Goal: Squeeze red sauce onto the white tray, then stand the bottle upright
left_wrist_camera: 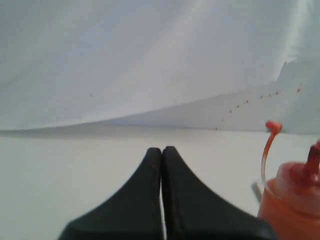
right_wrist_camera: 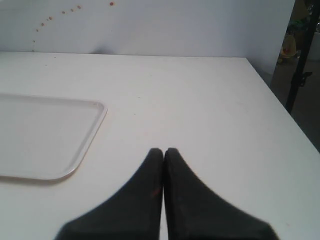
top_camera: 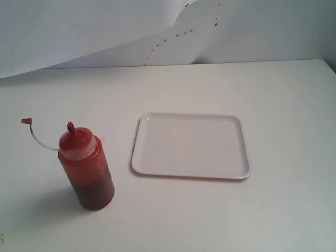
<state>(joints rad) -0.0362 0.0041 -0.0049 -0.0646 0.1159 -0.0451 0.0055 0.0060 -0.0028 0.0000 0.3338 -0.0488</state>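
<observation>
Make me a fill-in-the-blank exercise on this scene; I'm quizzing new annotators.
1. The bottle stands ___ on the table.
2. In the exterior view, the tray lies to the bottle's ___.
3. The cap is ___ the nozzle, leaving it uncovered.
4. The left gripper and the right gripper are both ___, holding nothing.

Missing words: upright; right; off; shut.

Bright, even, rather washed-out; soft faint shadow just left of the bottle (top_camera: 86,168); hazy, blurred at the bottle in the left wrist view.
</observation>
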